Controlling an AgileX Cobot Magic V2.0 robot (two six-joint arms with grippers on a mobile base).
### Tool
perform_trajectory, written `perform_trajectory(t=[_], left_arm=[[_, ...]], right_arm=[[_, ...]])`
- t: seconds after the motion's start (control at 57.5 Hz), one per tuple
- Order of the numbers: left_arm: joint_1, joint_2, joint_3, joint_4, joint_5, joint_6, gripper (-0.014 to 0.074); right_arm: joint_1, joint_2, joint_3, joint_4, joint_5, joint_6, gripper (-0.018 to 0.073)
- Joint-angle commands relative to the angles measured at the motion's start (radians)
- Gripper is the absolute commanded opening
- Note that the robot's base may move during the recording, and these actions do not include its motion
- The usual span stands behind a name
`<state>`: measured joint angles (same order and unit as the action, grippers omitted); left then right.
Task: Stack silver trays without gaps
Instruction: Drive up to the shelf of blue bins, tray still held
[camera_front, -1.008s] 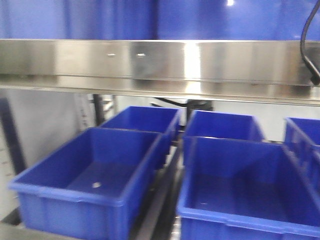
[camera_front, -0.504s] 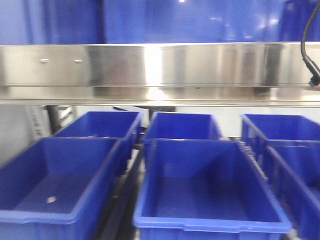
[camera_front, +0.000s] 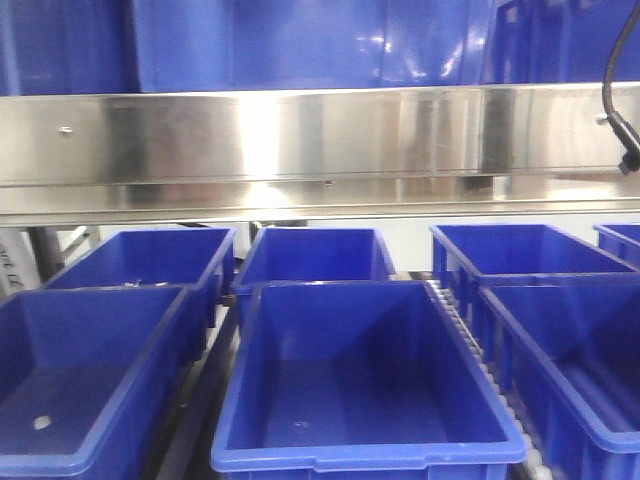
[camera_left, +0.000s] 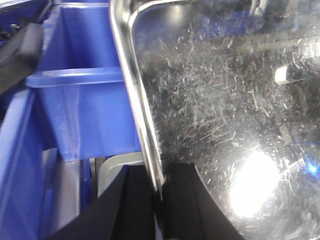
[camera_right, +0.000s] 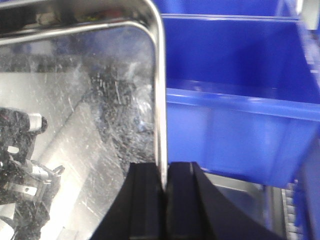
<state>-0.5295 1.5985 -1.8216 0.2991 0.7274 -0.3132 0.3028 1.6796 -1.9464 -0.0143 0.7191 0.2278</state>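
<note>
Tray (camera_left: 225, 100) rim clamped by left gripper (camera_left: 159, 200), right gripper (camera_right: 164, 200).

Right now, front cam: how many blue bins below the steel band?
7 blue bins. Front row: left, middle, right. Back row: left, middle, right, plus a sliver at the far right edge. More may be out of frame.

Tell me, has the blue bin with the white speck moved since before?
No; the bin shifted left together with the steel band, so the camera moved.

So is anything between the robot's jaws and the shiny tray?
Nothing visible does. The left gripper is shut on the rim of a silver tray, and the right gripper likewise grips a tray rim directly.
</note>
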Motion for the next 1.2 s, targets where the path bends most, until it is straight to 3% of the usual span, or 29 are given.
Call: perform_trajectory(t=[0.0,0.817,1.182], left_arm=[[-0.011,-0.009,-0.007,0.003,-0.018,0.022,-0.0013],[-0.011,-0.009,-0.007,0.001,-0.053,0.022,-0.0013],[-0.011,0.108,-0.007,0.003,0.098,0.072,-0.0013]], right_arm=[[0.001,-0.01,-0.009,0.0,-0.078,-0.009,-0.0079],[0.001,-0.006,-0.009,0.0,-0.094,-0.009,-0.0079],[0.001,0.092,-0.009,0.0,0.174,-0.009,-0.0079]])
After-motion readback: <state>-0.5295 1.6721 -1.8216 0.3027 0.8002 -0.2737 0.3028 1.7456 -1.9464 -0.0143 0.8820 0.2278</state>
